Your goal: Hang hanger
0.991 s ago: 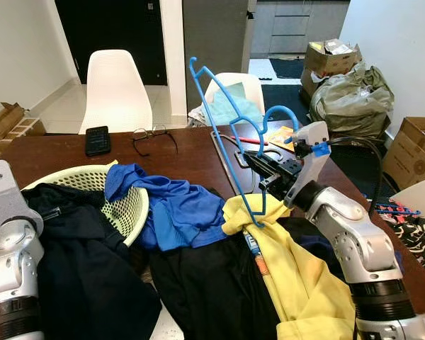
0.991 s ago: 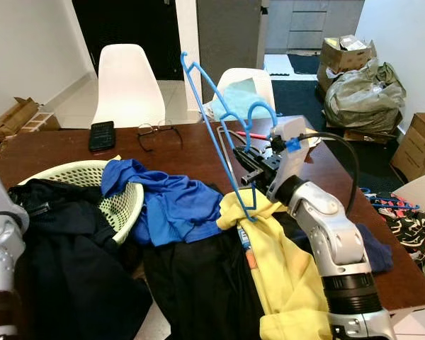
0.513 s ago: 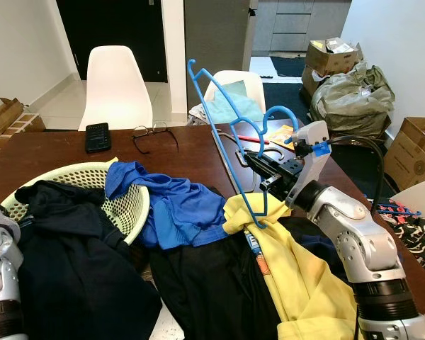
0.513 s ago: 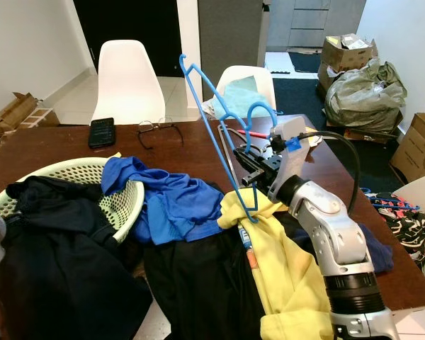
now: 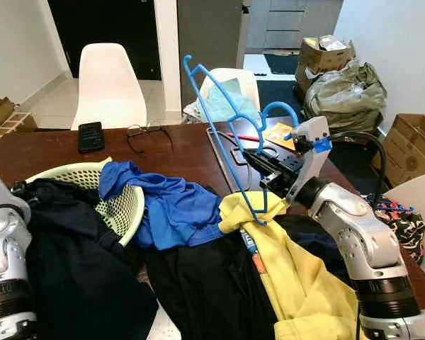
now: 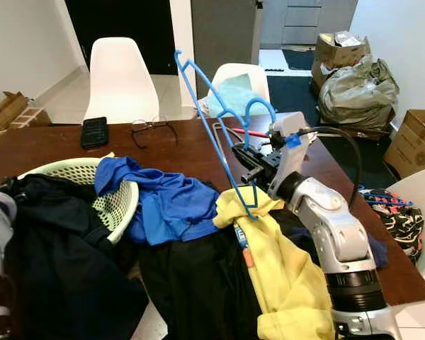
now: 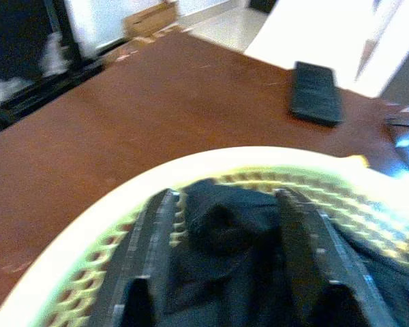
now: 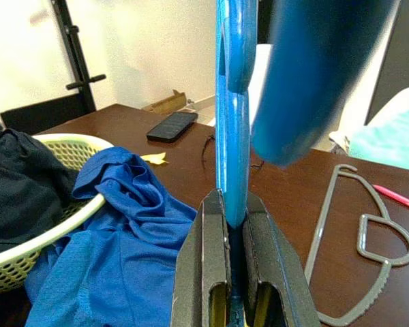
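The right hand is held forward, fingers clamped together; the left hand seems spread, held nearly level.

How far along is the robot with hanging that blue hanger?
Done: the right end effector is shut on the blue plastic hanger, lifted above the brown wooden table. In hand: it holds it tilted over the yellow garment. Left: hanging it; no rail is in view. The left end effector is open over the pale green laundry basket.

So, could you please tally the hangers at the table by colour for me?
Blue hanger, held upright in the right gripper: 1
Grey hanger, lying flat on the table: 1
Total: 2
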{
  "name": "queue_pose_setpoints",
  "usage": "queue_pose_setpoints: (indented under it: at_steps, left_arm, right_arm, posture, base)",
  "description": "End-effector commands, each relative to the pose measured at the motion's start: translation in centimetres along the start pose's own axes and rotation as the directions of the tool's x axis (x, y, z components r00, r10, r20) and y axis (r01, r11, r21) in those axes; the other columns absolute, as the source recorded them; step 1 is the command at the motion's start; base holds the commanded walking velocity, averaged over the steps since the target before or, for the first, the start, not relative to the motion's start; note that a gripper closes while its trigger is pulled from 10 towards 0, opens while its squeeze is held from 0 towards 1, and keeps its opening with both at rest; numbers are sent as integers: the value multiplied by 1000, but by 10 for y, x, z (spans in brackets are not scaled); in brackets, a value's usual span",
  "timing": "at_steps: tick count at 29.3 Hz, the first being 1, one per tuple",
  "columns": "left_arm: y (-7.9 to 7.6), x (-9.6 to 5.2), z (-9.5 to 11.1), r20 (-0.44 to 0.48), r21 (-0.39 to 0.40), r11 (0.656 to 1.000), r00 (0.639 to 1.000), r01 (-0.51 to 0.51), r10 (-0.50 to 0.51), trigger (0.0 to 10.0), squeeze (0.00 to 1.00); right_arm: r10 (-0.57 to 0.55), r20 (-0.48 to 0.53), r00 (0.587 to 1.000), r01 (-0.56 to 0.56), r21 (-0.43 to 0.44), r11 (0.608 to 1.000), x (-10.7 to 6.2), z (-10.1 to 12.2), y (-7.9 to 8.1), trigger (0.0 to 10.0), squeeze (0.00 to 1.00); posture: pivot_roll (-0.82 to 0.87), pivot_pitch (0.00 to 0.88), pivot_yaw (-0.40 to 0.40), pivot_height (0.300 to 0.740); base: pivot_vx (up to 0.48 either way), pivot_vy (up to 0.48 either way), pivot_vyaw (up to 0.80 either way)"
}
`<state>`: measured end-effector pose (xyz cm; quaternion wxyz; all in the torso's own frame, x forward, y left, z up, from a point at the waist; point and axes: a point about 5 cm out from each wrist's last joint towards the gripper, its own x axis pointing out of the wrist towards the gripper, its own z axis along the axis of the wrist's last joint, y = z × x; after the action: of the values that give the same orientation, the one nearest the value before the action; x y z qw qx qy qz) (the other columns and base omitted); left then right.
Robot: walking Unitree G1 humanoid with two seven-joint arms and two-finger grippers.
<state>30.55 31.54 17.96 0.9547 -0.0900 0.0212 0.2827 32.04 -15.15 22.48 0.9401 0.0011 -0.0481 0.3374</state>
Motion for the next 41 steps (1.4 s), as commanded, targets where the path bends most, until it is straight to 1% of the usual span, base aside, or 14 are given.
queue_pose_setpoints:
  at_steps: [1,3,4,5,6,12,18,20,21,22,23,38,39,41]
  left_arm:
    - [-10,-8,-5,-17,4,999,999,42,-42,10000,1000]
    - [-12,-11,-7,-23,2,999,999,45,-45,10000,1000]
    - [-14,-14,-11,-34,-1,999,998,47,-47,10000,753]
    - [-15,-15,-13,-42,-3,999,998,49,-49,10000,753]
    - [-17,-19,-15,-52,-3,998,997,56,-56,10000,0]
    - [-19,-32,-23,-92,7,997,993,72,-71,10000,0]
    - [-12,-39,-30,-115,30,999,993,44,-40,10000,0]
    - [-1,-38,-33,-120,50,999,993,6,0,10000,0]
    - [5,-35,-32,-113,55,998,993,-10,16,4980,0]
    - [5,-35,-32,-113,55,998,993,-10,16,4980,0]
    - [8,-33,-31,-107,51,998,994,-20,25,0,0]
    - [6,-19,-5,-43,21,1000,999,18,-17,0,0]
    - [-8,-16,13,26,-22,996,996,87,-87,0,0]
    - [-17,-16,25,71,-48,990,989,134,-130,0,0]
  right_arm:
    - [-1,4,1000,1,-20,1000,-2,5,-1,10000,0]
    - [-1,2,1000,1,-21,1000,-2,5,-1,10000,0]
    - [0,1,1000,0,-22,1000,-2,5,-1,10000,0]
    - [2,0,1000,-2,-23,1000,-2,5,-1,10000,0]
    - [3,-1,1000,-3,-24,1000,-2,5,-1,10000,0]
    - [3,-3,1000,-3,-28,1000,-3,6,-2,10000,0]
    - [0,-6,1000,0,-29,1000,-4,6,-4,10000,0]
    - [0,-8,1000,-1,-29,1000,-4,6,-4,10000,0]
    - [2,-8,1000,-2,-29,1000,-4,7,-4,10000,0]
    - [2,-8,1000,-2,-29,1000,-4,7,-4,10000,0]
    - [2,-8,1000,-3,-30,1000,-4,7,-4,10000,0]
    - [-7,7,1000,7,-33,999,-5,10,-4,10000,0]
    - [-5,12,1000,5,-29,1000,-4,10,-4,10000,0]
    - [-4,15,1000,4,-27,1000,-3,10,-4,10000,0]
  posture:
    - [-32,35,21,740]
    - [-32,35,21,740]
    - [-32,33,20,740]
    - [-32,33,20,740]
    - [-34,31,20,740]
    - [-36,32,21,740]
    - [-35,33,21,740]
    - [-38,33,15,740]
    - [-38,33,15,740]
    - [-38,33,15,740]
    - [-39,29,13,740]
    - [-47,16,25,740]
    - [-40,10,19,740]
    - [-40,10,19,740]
  base:
    - [0,0,0]
    - [0,0,0]
    - [0,0,0]
    - [0,0,0]
    - [0,0,0]
    - [0,0,0]
    - [0,0,0]
    - [0,0,0]
    - [0,0,0]
    - [0,0,0]
    - [0,0,0]
    - [0,0,0]
    - [0,0,0]
    - [0,0,0]
